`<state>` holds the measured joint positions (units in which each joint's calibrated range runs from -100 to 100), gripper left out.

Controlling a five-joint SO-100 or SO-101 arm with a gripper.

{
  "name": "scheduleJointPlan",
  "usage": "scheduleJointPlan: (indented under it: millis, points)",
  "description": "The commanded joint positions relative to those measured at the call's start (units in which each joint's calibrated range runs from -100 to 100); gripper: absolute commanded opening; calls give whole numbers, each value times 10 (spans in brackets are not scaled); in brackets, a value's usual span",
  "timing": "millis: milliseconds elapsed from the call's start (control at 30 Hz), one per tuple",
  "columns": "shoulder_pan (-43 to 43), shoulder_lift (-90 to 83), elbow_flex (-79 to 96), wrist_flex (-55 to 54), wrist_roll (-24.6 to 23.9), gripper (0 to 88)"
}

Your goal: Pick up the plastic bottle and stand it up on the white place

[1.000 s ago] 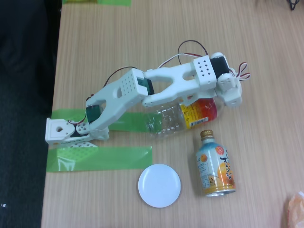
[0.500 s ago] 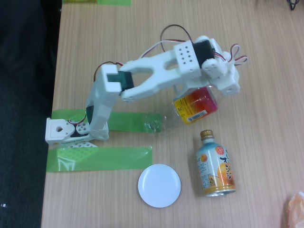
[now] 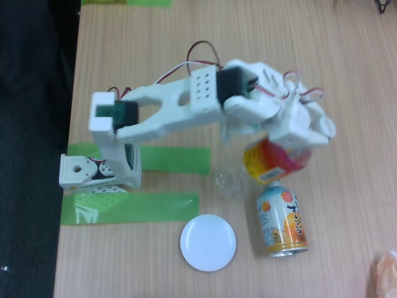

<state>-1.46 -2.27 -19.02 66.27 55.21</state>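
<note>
Hand [image 3: 291, 144] clamped round plastic bottle [image 3: 267, 161]

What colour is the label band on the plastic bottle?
Yellow shading into red-pink, in the fixed view, on the plastic bottle held by the gripper.

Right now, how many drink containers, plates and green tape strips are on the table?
Plastic bottle, held in the gripper: 1
Metal bottle-can: 1
White plate: 1
Green tape strips: 3, one at the top edge
Total: 6

text: none legible | metal bottle-can [image 3: 281, 221]: print blurred; plastic bottle [image 3: 268, 162] label: unreadable
</note>
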Motion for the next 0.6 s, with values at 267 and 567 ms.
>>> scheduleJointPlan:
  millis: [267, 567]
  points:
    - [88, -194, 173, -41, -2, 151]
    - [149, -276, 286, -146, -2, 151]
